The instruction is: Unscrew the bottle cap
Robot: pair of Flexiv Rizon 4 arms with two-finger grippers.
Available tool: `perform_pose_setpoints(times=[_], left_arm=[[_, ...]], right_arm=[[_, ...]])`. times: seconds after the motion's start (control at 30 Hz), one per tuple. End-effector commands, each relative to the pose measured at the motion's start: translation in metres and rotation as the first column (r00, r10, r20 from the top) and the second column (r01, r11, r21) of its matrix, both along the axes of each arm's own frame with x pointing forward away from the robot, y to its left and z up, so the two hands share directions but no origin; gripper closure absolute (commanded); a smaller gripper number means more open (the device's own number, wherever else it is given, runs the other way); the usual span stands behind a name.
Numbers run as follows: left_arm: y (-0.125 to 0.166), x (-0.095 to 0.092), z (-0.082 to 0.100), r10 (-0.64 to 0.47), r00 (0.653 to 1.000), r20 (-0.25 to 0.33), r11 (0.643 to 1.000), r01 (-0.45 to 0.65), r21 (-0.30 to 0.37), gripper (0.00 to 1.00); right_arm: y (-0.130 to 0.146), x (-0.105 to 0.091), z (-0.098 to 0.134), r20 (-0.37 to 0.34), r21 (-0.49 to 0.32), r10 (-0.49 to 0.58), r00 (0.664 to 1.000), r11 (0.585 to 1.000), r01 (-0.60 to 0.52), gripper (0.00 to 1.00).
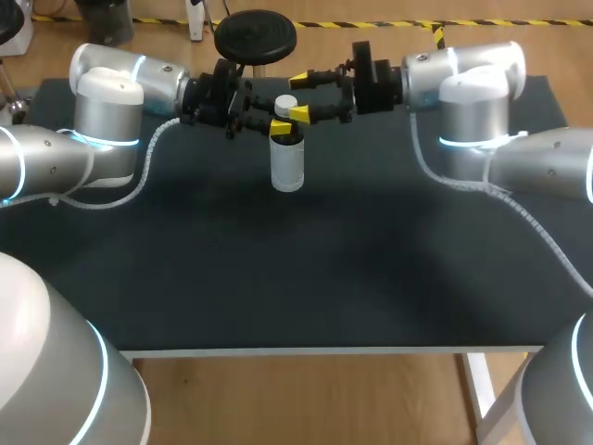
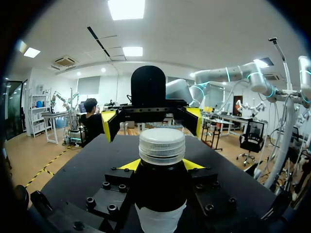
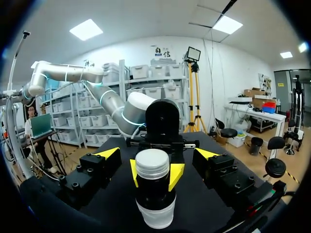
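Dark tabletop (image 1: pixel 296 278), far edge, middle: bottle (image 1: pixel 287 167) upright, pinched below the cap (image 1: pixel 286 103) by the left tool (image 1: pixel 283 131); right tool (image 1: pixel 300 97) spread, cap just ahead, untouched.

White-capped bottle (image 2: pixel 161 187) between yellow fingertips (image 2: pixel 130 165) of left hand (image 2: pixel 161 165)

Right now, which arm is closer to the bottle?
Left. The left end effector is shut on the bottle at its neck, just under the cap. The right end effector is open at cap height, fingers spread wide, touching nothing.
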State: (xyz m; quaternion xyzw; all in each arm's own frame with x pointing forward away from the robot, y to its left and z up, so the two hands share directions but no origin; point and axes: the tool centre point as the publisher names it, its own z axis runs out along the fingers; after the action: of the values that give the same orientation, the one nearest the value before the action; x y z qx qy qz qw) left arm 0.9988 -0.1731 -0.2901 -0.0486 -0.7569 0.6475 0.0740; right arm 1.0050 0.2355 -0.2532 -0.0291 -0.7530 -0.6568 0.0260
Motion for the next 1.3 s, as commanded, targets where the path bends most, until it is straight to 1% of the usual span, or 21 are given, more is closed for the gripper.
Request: perform_pose_setpoints(times=[0.03,0.23,0.57,0.63,0.67,0.7,0.73,0.77,0.83,0.87,0.9,1.1,1.3], left_arm=[[0.0002,-0.0001,-0.0008,0.0,1.0,0.0,1.0,0.0,0.001,1.0],[0.0002,-0.0001,-0.0008,0.0,1.0,0.0,1.0,0.0,0.001,1.0],[0.0002,-0.0001,-0.0008,0.0,1.0,0.0,1.0,0.0,0.001,1.0],[0.0002,-0.0001,-0.0008,0.0,1.0,0.0,1.0,0.0,0.001,1.0],[0.0002,-0.0001,-0.0008,0.0,1.0,0.0,1.0,0.0,0.001,1.0],[0.0002,-0.0001,-0.0008,0.0,1.0,0.0,1.0,0.0,0.001,1.0],[0.0002,-0.0001,-0.0008,0.0,1.0,0.0,1.0,0.0,0.001,1.0],[0.0002,-0.0001,-0.0008,0.0,1.0,0.0,1.0,0.0,0.001,1.0],[0.0002,-0.0001,-0.0008,0.0,1.0,0.0,1.0,0.0,0.001,1.0],[0.0002,-0.0001,-0.0008,0.0,1.0,0.0,1.0,0.0,0.001,1.0],[0.0002,-0.0001,-0.0008,0.0,1.0,0.0,1.0,0.0,0.001,1.0],[0.0002,-0.0001,-0.0008,0.0,1.0,0.0,1.0,0.0,0.001,1.0],[0.0002,-0.0001,-0.0008,0.0,1.0,0.0,1.0,0.0,0.001,1.0]], right_arm=[[0.006,0.0039,-0.0036,0.001,0.007,0.009,1.0,1.0,-0.009,0.0],[0.0112,0.0047,-0.0048,-0.001,0.001,0.018,1.0,1.0,-0.018,0.0],[0.0122,0.0048,-0.0052,0.0,0.001,0.02,1.0,1.0,-0.02,0.0],[0.0123,0.005,-0.0054,0.0,0.001,0.02,1.0,1.0,-0.02,0.15],[0.0123,0.005,-0.0055,0.0,0.002,0.021,1.0,1.0,-0.021,0.27],[0.0124,0.0051,-0.0056,0.001,0.002,0.021,1.0,1.0,-0.021,0.5],[0.0124,0.0052,-0.0058,0.001,0.003,0.022,1.0,1.0,-0.022,0.55],[0.0124,0.0053,-0.006,0.001,0.003,0.022,1.0,1.0,-0.022,0.56],[0.0122,0.0058,-0.0068,-0.001,0.004,0.023,1.0,1.0,-0.023,0.76],[0.0122,0.0059,-0.007,-0.001,0.004,0.024,1.0,1.0,-0.024,0.83],[0.0122,0.006,-0.0072,-0.002,0.005,0.025,1.0,1.0,-0.025,1.0],[0.0117,0.0075,-0.0082,-0.01,-0.01,0.058,0.998,0.998,-0.058,1.0],[0.01,0.0102,-0.0067,-0.03,-0.021,0.15,0.988,0.988,-0.151,1.0]])
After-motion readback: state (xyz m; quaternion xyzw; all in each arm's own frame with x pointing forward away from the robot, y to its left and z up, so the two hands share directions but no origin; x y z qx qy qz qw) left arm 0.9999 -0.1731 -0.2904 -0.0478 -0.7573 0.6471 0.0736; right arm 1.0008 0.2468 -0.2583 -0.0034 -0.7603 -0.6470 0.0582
